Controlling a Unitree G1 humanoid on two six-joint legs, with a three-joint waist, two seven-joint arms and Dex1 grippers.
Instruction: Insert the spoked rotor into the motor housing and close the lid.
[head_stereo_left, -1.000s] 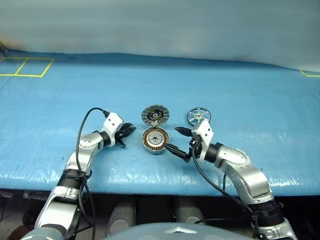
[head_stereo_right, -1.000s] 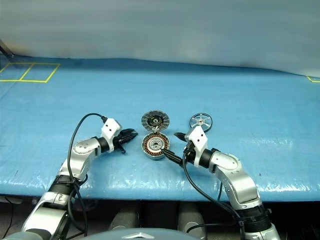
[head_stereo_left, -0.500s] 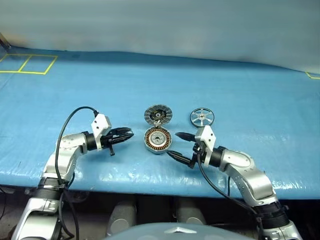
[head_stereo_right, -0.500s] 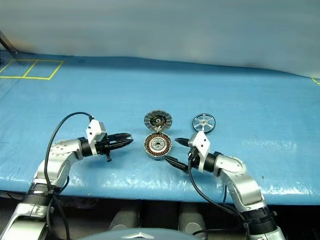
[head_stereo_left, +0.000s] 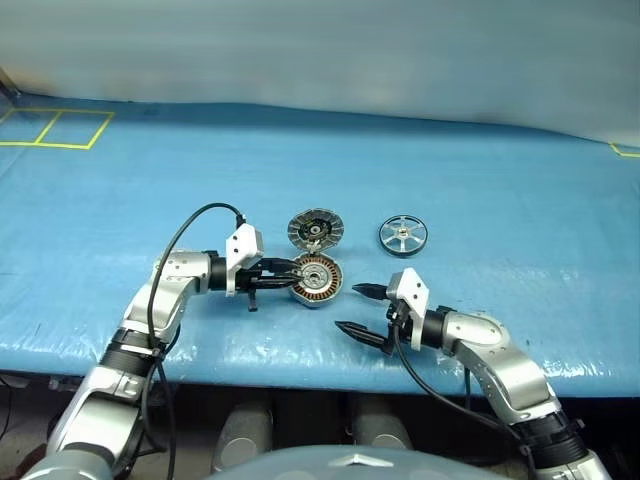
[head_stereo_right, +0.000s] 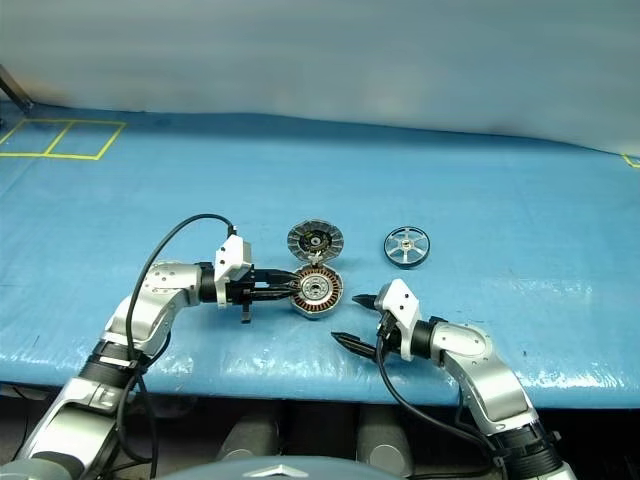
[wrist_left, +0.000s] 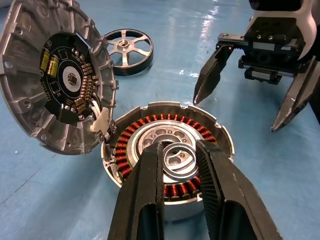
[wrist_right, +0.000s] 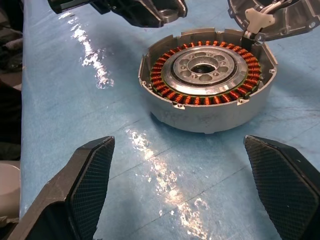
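Observation:
The motor housing (head_stereo_left: 318, 281) stands open on the blue mat, with copper windings around its central hub (wrist_right: 202, 64). Its hinged lid (head_stereo_left: 315, 228) is tipped back behind it, finned inner face (wrist_left: 55, 80) showing. The spoked rotor (head_stereo_left: 403, 236) lies flat to the right of the lid, apart from both grippers. My left gripper (head_stereo_left: 290, 280) reaches in from the left and is shut on a small thin ring (wrist_left: 178, 161), held just above the housing's hub. My right gripper (head_stereo_left: 348, 308) stands wide open and holds nothing, in front of the housing to its right, near the table's front edge.
The blue mat (head_stereo_left: 480, 180) stretches far behind and to both sides of the parts. Yellow tape squares (head_stereo_left: 55, 128) mark the far left corner. The table's front edge (head_stereo_left: 300, 355) runs just below my right gripper.
My left gripper has swung right from beside the housing to over its left side. My right gripper has drawn back from the housing toward the front edge, still open.

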